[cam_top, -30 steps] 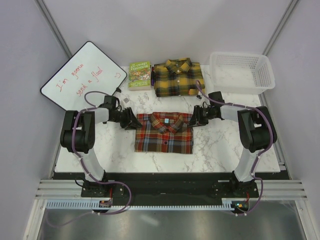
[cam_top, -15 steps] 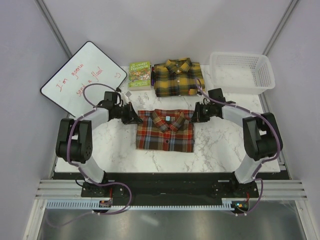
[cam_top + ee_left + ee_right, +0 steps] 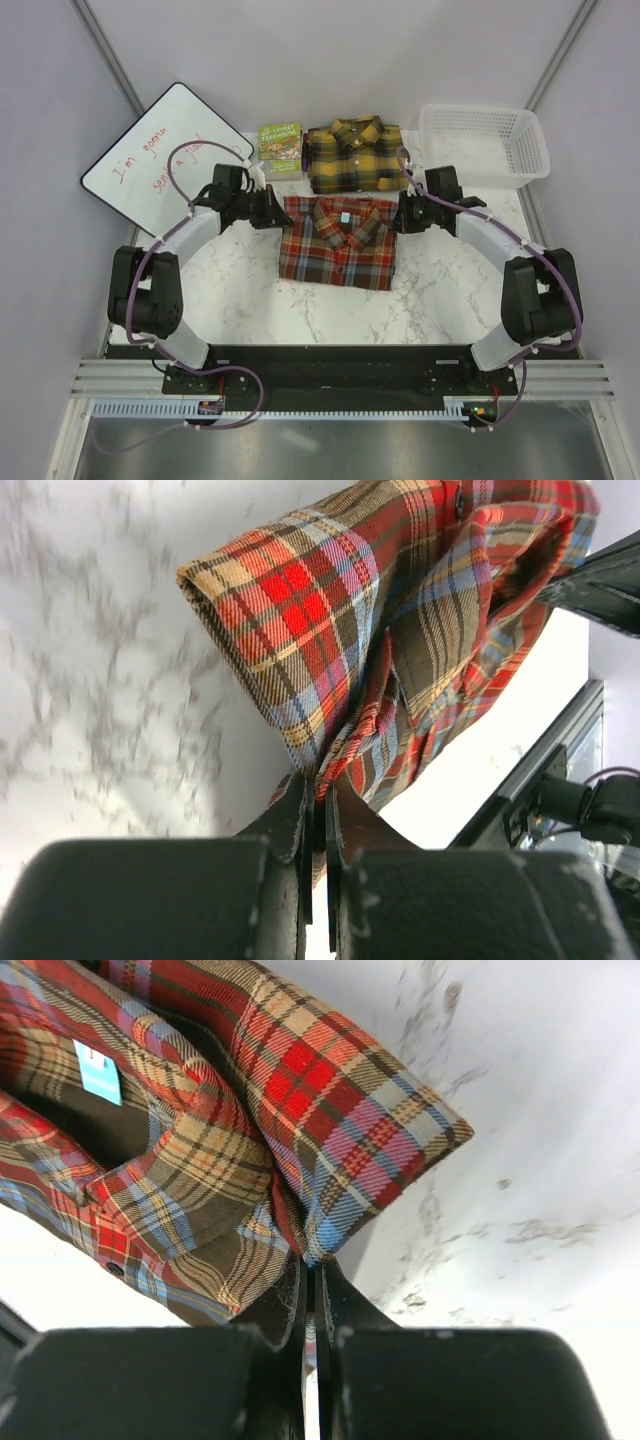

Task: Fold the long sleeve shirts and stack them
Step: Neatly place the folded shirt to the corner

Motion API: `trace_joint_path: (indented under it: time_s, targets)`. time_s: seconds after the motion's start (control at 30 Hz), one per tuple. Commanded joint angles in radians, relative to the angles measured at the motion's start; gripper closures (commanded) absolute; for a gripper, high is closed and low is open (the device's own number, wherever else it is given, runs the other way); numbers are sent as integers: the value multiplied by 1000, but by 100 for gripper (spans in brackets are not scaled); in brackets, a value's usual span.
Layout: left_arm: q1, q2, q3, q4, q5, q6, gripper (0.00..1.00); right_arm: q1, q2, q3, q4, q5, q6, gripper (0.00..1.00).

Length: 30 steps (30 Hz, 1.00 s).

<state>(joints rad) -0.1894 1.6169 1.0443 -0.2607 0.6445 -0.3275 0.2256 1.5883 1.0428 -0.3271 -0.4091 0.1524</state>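
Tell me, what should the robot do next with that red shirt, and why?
Probably carry the red-brown shirt back and lower it onto the yellow shirt. Both the left fingers and right fingers are pinched shut on its upper corners, it is already folded, and the folded yellow shirt lies just behind it.

The table point(image 3: 450, 290) is white marble with grey veins. On my left, a whiteboard point(image 3: 165, 150) with red handwriting sits at an angle at the far left corner. A green book point(image 3: 280, 142) lies flat just right of it, near the far edge. On my right, a white mesh basket point(image 3: 500, 170) stands at the far right corner.
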Motion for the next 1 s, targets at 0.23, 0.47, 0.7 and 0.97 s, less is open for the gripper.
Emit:
trace_joint_path:
  time_s: [0.23, 0.47, 0.7, 0.97]
  targets:
    - [-35, 188, 426, 66, -51, 38, 98, -32, 59, 334, 8, 154, -112, 100]
    - [-59, 418, 746, 86, -94, -5, 98, -63, 237, 618, 0, 191, -128, 100]
    - [-61, 561, 959, 175, -152, 5, 98, -92, 390, 828, 8, 220, -143, 100]
    - [-61, 641, 979, 218, -184, -45, 98, -101, 544, 1031, -7, 230, -126, 100]
